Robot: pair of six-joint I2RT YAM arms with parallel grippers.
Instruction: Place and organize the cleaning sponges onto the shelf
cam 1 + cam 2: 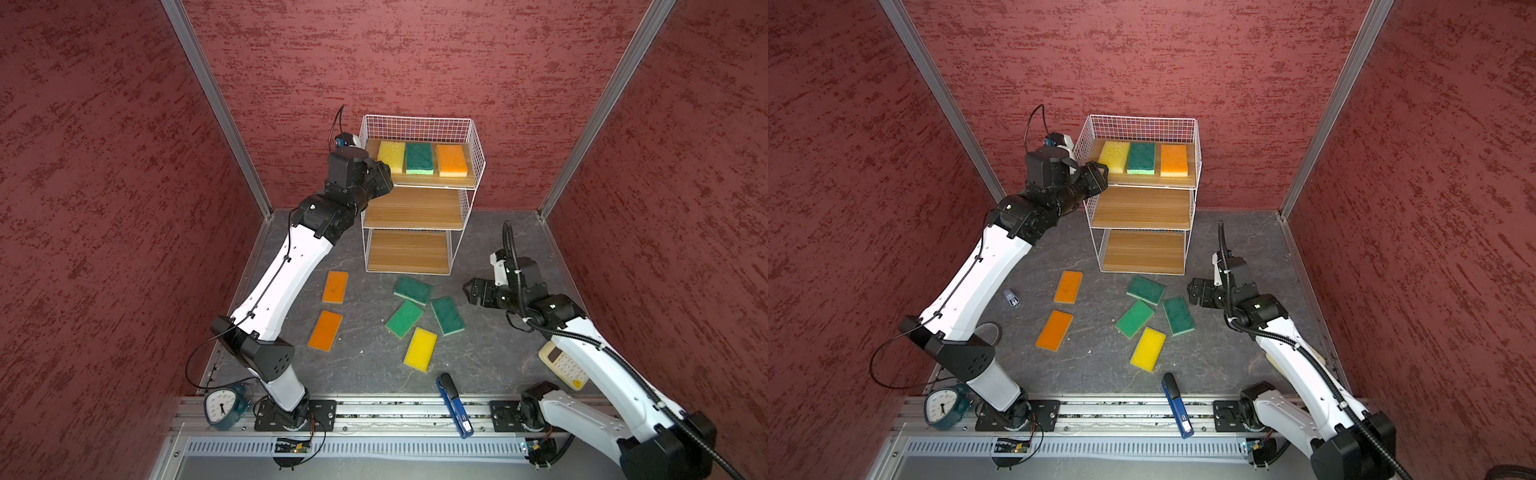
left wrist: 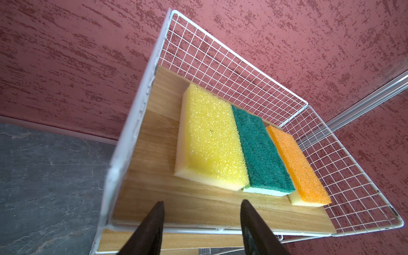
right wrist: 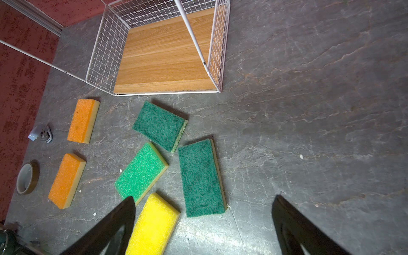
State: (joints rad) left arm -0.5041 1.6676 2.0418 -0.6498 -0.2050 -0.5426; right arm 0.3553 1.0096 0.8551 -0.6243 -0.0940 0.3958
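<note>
In both top views, three cleaning sponges (image 1: pixel 419 158) are lying side by side on the top tier of the shelf (image 1: pixel 413 208), and six more are lying scattered on the table (image 1: pixel 365 357). In the left wrist view, the left gripper (image 2: pixel 202 204) is hovering open and empty at that tier's front edge. In the right wrist view, the right gripper (image 3: pixel 204 197) is hanging wide open and empty above the table sponges.

The clock (image 1: pixel 221 409) dial bears hour numerals, barely legible; nothing else carries readable text.
</note>
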